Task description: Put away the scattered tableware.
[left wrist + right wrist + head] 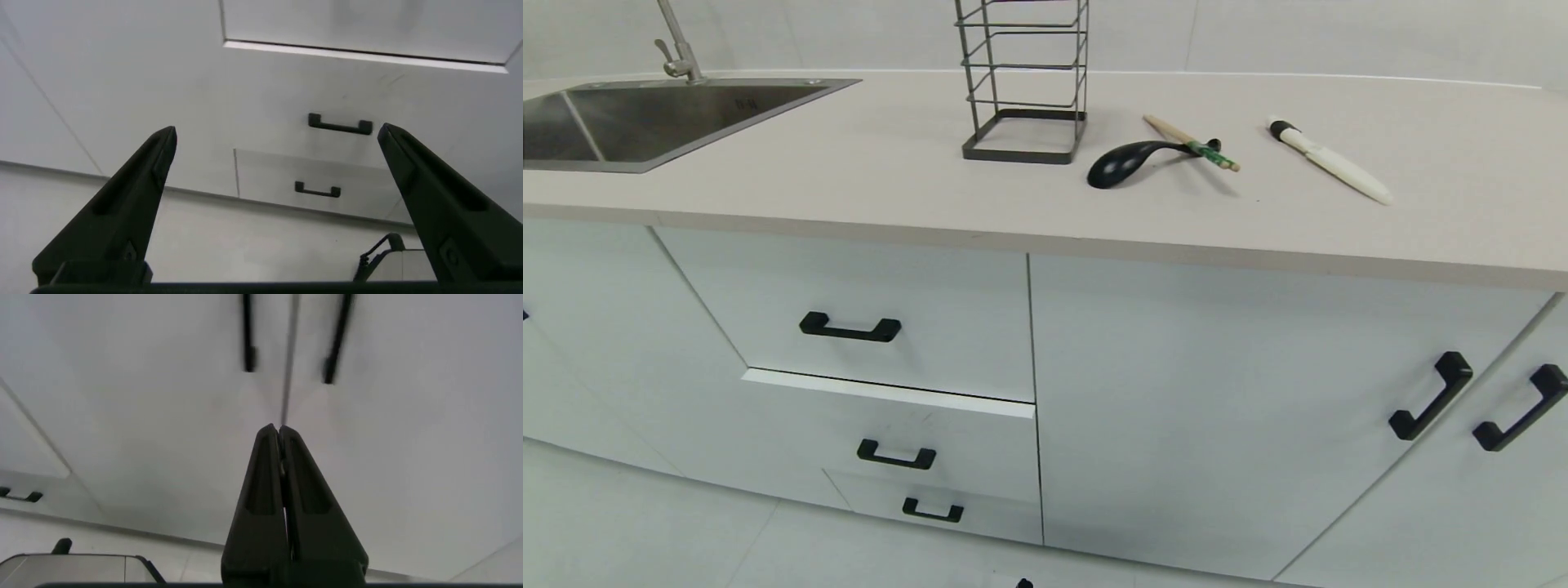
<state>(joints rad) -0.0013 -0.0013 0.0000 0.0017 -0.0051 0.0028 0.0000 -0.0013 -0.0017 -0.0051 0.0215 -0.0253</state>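
Counter [866,175] survey, taking the wire rack [1025,90] as my reference. It stands upright toward the back of the counter, with nothing in it that I can see.

Scattered tableware, all on the counter to the robot's right of the rack:
- Black spoon [1123,162], just beside the rack's base, bowl toward the front edge and handle angled away from the rack.
- Chopsticks [1188,143], next out from the rack, lying diagonally. The spoon's handle meets them near their green-banded end. I cannot tell which lies on top.
- White utensil [1327,161] with a black band at its far end, farthest from the rack and well apart from the spoon and chopsticks.

Sink [645,122] with its faucet [678,45] sits well to the robot's left of the rack.

Below the rack, under the counter, is a stack of drawers with black handles [849,328].

Left gripper [276,131]: jaws spread wide with nothing between them, low in front of the drawers. Through the gap I see two of the lower drawer pulls [340,125].

Right gripper [280,429]: jaws pressed together and holding nothing, facing the cabinet doors. A pair of black door handles [248,331] flanks the seam beyond it.
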